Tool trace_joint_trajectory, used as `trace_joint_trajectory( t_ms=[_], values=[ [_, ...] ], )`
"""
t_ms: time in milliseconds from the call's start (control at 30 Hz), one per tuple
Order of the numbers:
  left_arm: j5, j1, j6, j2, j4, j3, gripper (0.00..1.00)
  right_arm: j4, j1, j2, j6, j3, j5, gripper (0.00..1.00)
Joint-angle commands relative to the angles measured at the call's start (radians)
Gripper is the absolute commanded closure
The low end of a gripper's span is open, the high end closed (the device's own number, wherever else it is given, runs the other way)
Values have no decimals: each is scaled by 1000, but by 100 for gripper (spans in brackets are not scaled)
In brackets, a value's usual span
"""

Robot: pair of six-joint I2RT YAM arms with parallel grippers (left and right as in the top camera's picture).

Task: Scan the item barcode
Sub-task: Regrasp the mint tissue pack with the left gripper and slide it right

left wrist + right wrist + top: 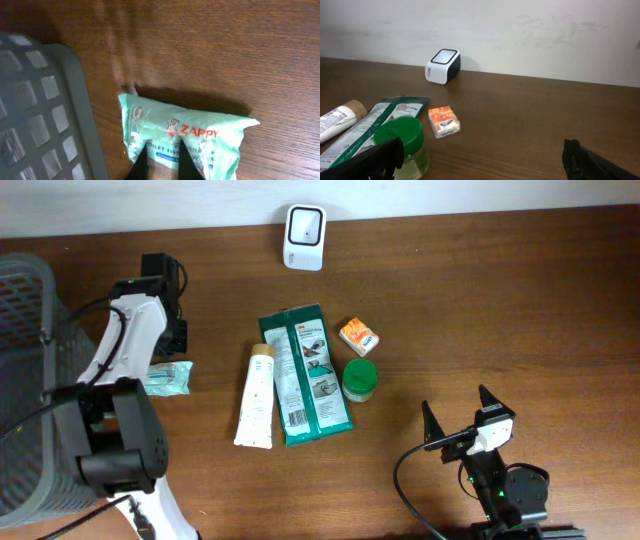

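Shows a grey basket [20, 360] filling the tabletop's [520, 290] left edge. Just beside it, finds the tissue pack [200, 132], with the left gripper [161, 164] pinched together above it. Toward the near right corner, has the right gripper [458, 412] spread wide, holding nothing. Puts the white scanner [303, 237] at the far edge, well apart. Likely handles light, soft and crinkly, with slippery film; better gripped across the body than by a loose fold. Reads ZAPPY in red, smaller blue print partly covered beneath.
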Motion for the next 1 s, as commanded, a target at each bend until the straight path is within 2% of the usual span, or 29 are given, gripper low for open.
trace_joint_trajectory(
  t_ms=[0,133,300,500,533,567,667,733,867,933,967],
  values=[
    [-15,2,-15,43,9,0,100,-4,-7,-6,1,-7,-8,2],
    [-74,2,-15,111,19,-10,100,-4,-7,-6,1,-7,-8,2],
    [-70,2,-26,123,24,-10,100,-4,-7,-6,1,-7,-8,2],
    [272,-27,-8,157,5,-58,100,-4,-7,-6,1,-7,-8,2],
    [331,-39,38,157,10,-62,100,-4,-7,-6,1,-7,-8,2],
    [443,-60,137,157,32,-62,100,-4,-7,-6,1,-7,-8,2],
    [432,-78,185,156,50,-54,100,-4,-7,-6,1,-7,-8,2],
    [431,-74,148,138,30,-13,100,-4,-7,-6,1,-7,-8,2],
    [326,-66,22,-57,-3,76,100,-4,-7,-6,1,-7,-8,2],
    [322,-66,-24,-307,-42,76,100,-4,-7,-6,1,-7,-8,2],
    [317,-66,-24,-356,-60,76,100,-4,-7,-6,1,-7,-8,2]
  ],
)
